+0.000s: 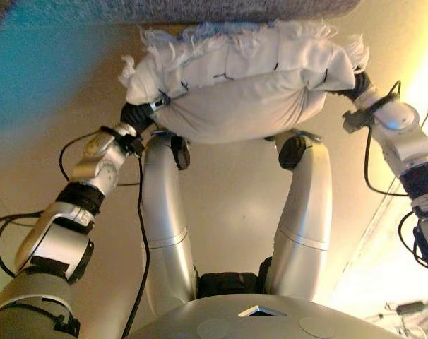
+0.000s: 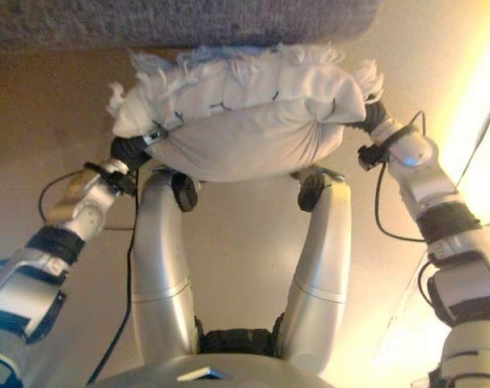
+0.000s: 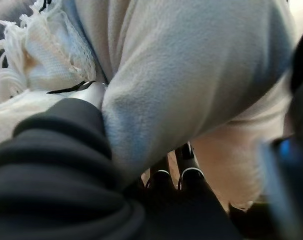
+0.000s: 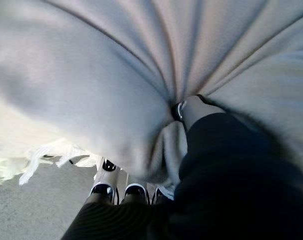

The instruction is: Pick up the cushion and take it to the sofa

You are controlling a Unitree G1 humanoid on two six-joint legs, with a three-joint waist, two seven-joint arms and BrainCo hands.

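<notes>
Left robot hand (image 1: pixel 138 115): pressed into the near-left end of the cushion (image 1: pixel 249 81). In its wrist view the dark ribbed cover sits against the fabric, the thumb dents the cloth from one face, and the dark-tipped fingers (image 3: pixel 190 172) show curled beneath the cushion's underside. Judged to be pinching the cushion.

Right robot hand (image 2: pixel 376 119): at the opposite end. Its wrist view shows the thumb sunk into a deep pucker of fabric, with the fingers (image 4: pixel 135 191) wrapped under the lower edge. Also gripping the cushion.

The cushion, white with a frayed fringe (image 1: pixel 200 34) along its far edge, is held clear of the tan floor (image 1: pixel 228 191), spanning between both robot hands in front of the body. Beyond it runs the grey edge of the sofa (image 2: pixel 188 20), close to the fringe; whether they touch cannot be told.

Risks noted:
- Both holds are on soft, yielding cloth near the ends. If either pinch loosens, that end is likely to sag and the cushion could slide out.
- Uneven arm motion would twist the cushion and strain the weaker grip.
- The fringe could snag on the sofa edge if the cushion is pushed forward too low.
- Letting go short of the seat would drop it to the floor.
</notes>
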